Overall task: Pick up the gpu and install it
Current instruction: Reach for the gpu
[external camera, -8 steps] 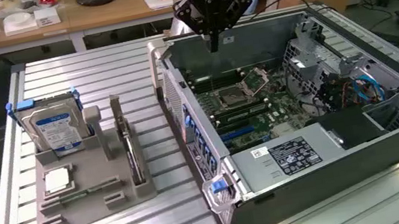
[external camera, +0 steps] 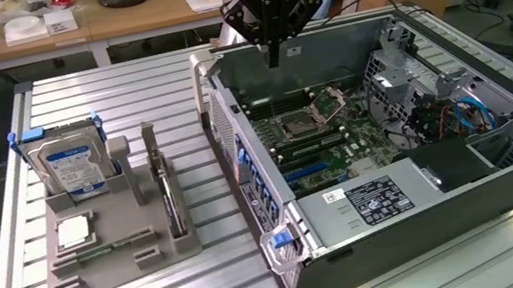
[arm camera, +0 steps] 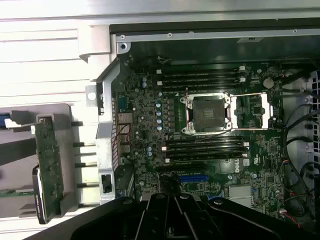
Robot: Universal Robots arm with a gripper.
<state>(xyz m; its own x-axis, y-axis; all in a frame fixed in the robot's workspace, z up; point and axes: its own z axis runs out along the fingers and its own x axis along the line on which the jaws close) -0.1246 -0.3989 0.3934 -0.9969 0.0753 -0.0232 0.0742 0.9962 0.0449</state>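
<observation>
I see the claw (external camera: 272, 57) hanging above the open steel case (external camera: 425, 217), its tips pressed together on nothing. The gpu (external camera: 171, 197), a thin flat card, stands on edge in the grey slotted holder (external camera: 110, 266) just outside the case's perforated end. The green motherboard (arm camera: 200, 150) lies inside the case.

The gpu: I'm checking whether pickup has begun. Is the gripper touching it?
Apart. The exterior view shows the gripper over the open computer case, well clear of the gpu standing in its gray holder.
</observation>
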